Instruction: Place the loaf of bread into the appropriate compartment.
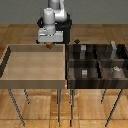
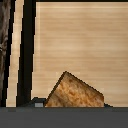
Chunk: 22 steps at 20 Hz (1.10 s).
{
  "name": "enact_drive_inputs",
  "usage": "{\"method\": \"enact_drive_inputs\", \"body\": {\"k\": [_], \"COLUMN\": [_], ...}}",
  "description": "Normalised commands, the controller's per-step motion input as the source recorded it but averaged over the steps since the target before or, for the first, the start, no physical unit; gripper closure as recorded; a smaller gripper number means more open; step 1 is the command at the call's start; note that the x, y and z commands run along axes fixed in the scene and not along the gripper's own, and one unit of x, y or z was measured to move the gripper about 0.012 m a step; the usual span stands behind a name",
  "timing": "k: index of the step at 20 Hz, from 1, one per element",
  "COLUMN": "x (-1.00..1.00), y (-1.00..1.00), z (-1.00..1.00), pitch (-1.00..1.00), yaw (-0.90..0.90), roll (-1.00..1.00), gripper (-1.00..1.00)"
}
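Observation:
The loaf of bread (image 1: 49, 45) is a tiny tan-brown lump at the tip of my gripper (image 1: 50, 43), held above the back edge of the large pale wooden tray (image 1: 35, 83). In the wrist view the loaf (image 2: 75, 94) sits close under the camera, tilted, with its darker crust edge up. The jaws look shut on it, though the fingers themselves are mostly hidden. The dark divided bin (image 1: 95, 61) stands to the exterior view's right of the gripper, with square striped-wood sections. I cannot tell which section is the appropriate compartment.
Small grey-white blocks lie in the bin's sections, for example one (image 1: 83, 73) and another (image 1: 115, 69). A small dark object (image 1: 76, 41) sits by the bin's back corner. The tray's pale floor (image 2: 80, 40) and a dark wall strip (image 2: 27, 50) show in the wrist view. Both containers stand on thin legs.

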Motion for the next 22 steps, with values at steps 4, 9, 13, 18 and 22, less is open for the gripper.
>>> {"method": "enact_drive_inputs", "body": {"k": [4,9,13,18,22], "x": [0.00,0.00,0.00,0.03,0.50], "y": [1.00,1.00,1.00,1.00,0.00], "z": [0.00,0.00,0.00,0.00,0.00], "pitch": [0.00,0.00,0.00,0.00,0.00], "yaw": [0.00,0.00,0.00,0.00,0.00], "roll": [0.00,0.00,0.00,0.00,0.00], "gripper": [1.00,1.00,1.00,1.00,1.00]}}
